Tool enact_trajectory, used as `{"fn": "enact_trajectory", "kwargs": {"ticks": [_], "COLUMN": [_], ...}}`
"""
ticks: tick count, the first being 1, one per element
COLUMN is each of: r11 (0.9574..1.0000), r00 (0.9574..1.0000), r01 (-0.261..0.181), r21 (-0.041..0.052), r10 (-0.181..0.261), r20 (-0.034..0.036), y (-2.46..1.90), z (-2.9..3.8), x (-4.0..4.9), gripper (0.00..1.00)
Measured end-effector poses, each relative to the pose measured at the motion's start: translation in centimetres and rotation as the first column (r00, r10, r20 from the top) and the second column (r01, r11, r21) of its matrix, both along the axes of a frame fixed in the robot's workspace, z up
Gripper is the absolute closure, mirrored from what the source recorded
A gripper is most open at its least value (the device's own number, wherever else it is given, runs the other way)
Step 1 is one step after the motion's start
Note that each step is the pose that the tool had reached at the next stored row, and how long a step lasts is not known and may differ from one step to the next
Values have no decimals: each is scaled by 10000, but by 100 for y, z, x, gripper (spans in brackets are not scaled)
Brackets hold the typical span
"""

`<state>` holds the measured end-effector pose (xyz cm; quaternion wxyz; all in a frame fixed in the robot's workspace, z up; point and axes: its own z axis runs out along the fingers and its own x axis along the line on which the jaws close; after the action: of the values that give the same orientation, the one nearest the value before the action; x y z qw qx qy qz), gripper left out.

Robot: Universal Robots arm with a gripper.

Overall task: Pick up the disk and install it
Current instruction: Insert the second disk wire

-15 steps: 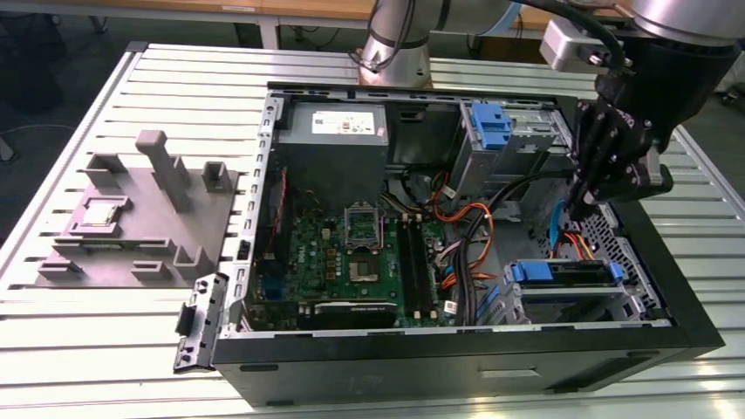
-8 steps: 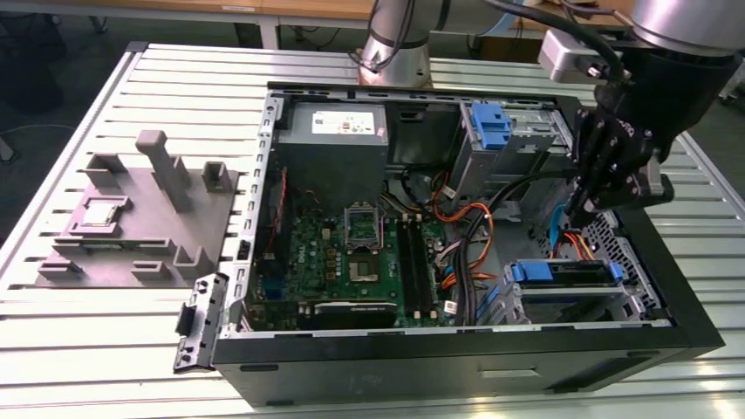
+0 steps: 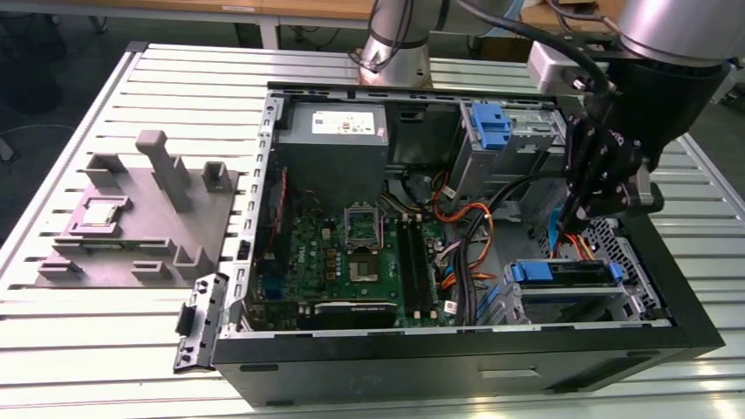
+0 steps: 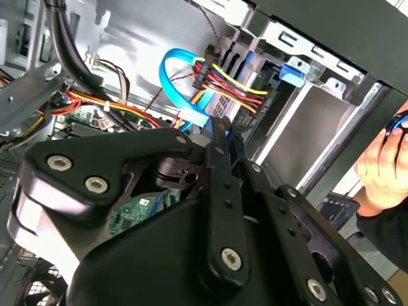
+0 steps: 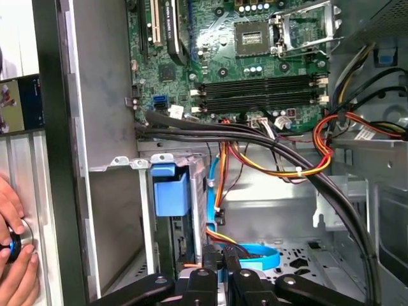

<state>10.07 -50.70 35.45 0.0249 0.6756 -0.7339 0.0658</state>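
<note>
The gripper (image 3: 608, 208) hangs inside the open computer case (image 3: 686, 288) with its jaws drawn narrow on what looks like the blue cable, just above the drive bay where the disk (image 3: 567, 273) sits by its blue carrier, apparently already slotted home

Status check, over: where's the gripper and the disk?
Gripper inside the case, above the drive bay. Blue-framed disk sits in bay. Cables crowd alongside.
</note>
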Motion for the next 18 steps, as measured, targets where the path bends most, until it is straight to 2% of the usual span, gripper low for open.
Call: {"fn": "enact_trajectory", "kwargs": {"ticks": [5, 9, 11, 14, 18], "r11": [10000, 10000, 10000, 9999, 9999], "r00": [10000, 9998, 9997, 9995, 9994], "r01": [-37, -52, -64, -81, -87], "r21": [7, 27, 35, 69, 88], "r10": [37, 52, 63, 79, 83], "r20": [73, 181, 242, 304, 346], "y": [-104, -168, -186, -190, -223], "z": [-22, -40, -47, -52, -67], "x": [-15, -26, -39, -66, -74], "gripper": [84, 84, 84, 84, 84]}}
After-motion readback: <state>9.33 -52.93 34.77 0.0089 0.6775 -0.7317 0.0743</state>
